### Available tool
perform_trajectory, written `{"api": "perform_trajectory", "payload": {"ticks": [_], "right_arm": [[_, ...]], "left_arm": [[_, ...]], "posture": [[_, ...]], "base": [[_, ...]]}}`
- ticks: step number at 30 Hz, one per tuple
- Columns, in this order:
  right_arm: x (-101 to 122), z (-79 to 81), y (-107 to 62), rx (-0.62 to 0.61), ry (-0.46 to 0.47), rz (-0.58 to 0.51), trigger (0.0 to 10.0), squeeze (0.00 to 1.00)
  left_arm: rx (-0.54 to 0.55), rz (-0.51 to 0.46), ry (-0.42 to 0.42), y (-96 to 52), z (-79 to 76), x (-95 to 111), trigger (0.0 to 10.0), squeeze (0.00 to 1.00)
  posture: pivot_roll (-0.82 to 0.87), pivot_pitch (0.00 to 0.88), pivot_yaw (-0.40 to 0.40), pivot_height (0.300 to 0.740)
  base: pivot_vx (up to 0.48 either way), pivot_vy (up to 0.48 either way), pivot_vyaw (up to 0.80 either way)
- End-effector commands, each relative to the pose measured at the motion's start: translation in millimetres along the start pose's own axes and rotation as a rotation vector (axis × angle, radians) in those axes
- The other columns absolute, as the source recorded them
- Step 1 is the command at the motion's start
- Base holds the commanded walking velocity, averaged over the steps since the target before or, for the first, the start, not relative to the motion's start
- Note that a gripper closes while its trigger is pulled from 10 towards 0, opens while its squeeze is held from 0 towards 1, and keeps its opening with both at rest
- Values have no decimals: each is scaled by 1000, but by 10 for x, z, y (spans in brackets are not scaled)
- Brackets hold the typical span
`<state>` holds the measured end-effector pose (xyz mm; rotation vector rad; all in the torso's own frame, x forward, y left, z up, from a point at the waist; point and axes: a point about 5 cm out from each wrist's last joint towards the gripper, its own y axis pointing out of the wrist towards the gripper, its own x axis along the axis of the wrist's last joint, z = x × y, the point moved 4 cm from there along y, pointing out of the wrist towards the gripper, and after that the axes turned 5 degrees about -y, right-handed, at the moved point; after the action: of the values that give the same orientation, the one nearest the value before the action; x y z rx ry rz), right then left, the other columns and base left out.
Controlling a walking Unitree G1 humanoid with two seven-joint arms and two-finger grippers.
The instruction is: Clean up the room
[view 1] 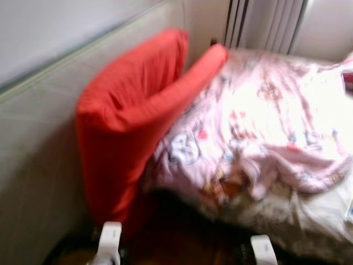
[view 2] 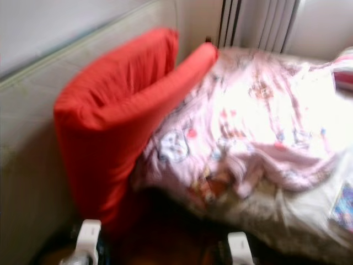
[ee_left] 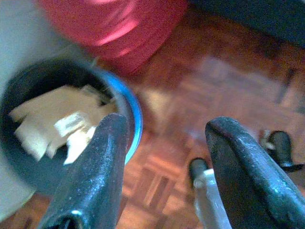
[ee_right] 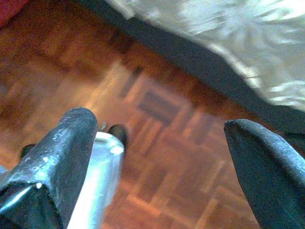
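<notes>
A big red cushion (view 1: 132, 121) stands folded against a pale upright mattress beside the bed. A rumpled pink patterned blanket (view 1: 259, 127) covers the bed (view 1: 309, 221). Both arms hang low in front of it, the left arm (view 1: 108, 240) and the right arm (view 1: 262, 249) at the picture's lower edge. My left gripper (ee_left: 169, 124) is open over the parquet, beside a blue-rimmed bin (ee_left: 128, 109) with pale paper scraps (ee_left: 52, 124) in it. My right gripper (ee_right: 162, 121) is open above bare parquet near the bed's edge, holding nothing.
Dark parquet floor (ee_right: 157, 105) runs between the bed and the upright mattress. White curtains hang at the far end. The bed's pale sheet (ee_right: 238, 43) overhangs the floor. A colourful flat item (view 2: 343, 207) lies on the bed's right side. The views are blurred.
</notes>
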<state>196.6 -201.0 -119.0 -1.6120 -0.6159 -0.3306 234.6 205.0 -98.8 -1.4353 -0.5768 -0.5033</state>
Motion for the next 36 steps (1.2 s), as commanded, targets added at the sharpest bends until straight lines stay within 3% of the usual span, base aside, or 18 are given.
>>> {"api": "perform_trajectory", "payload": {"ticks": [1, 4, 8, 10, 13, 19, 21, 24, 27, 29, 36], "right_arm": [[21, 100, 6, 36, -24, -9, 10000, 0], [22, 86, 6, 19, -36, -11, 10000, 0], [-68, 24, -9, -79, 164, 10, 10000, 0], [-77, 9, -8, -82, 100, 26, 10000, 0], [-104, 15, -9, -68, 76, 46, 10000, 0], [-140, 60, -20, -79, 305, 26, 10000, 0], [-139, 62, -21, -86, 334, 19, 10000, 0], [-100, 87, -17, -47, 293, -2, 10000, 0], [-110, 95, -19, -49, 336, -3, 10000, 0], [-140, 99, -23, -62, 411, 4, 10000, 0], [-147, 94, -26, -57, 411, 3, 10000, 0]], "left_arm": [[17, 36, 22, -22, 94, -105, 10000, 0], [19, 33, 17, -21, 96, -97, 10000, 0], [18, 33, 9, -22, 90, -102, 10000, 0], [20, 35, 8, -24, 94, -111, 10000, 0], [28, 40, -2, -28, 110, -130, 10000, 0], [27, 43, -3, -32, 117, -146, 10000, 0], [22, 45, 3, -33, 115, -149, 10000, 0], [14, 46, 9, -33, 106, -154, 10000, 0], [15, 46, 8, -34, 107, -157, 10000, 0], [13, 48, 10, -35, 98, -165, 10000, 0], [6, 49, 13, -36, 72, -177, 10000, 0]], "posture": [[-123, 0, 61, 719], [-113, 0, 56, 719], [-100, 0, 55, 719], [-98, 0, 52, 719], [-83, 0, 47, 719], [-93, 0, 46, 719], [-93, 0, 48, 719], [-92, 0, 45, 719], [-93, 0, 45, 719], [-93, 0, 44, 719], [-100, 0, 43, 719]], "base": [[0, 0, -725], [0, 0, -723], [0, 0, -531], [0, 0, 0], [0, 0, 0], [0, 0, 0], [0, 0, 0], [0, 0, 0], [0, 0, 0], [0, -251, 0], [0, -248, 0]]}}
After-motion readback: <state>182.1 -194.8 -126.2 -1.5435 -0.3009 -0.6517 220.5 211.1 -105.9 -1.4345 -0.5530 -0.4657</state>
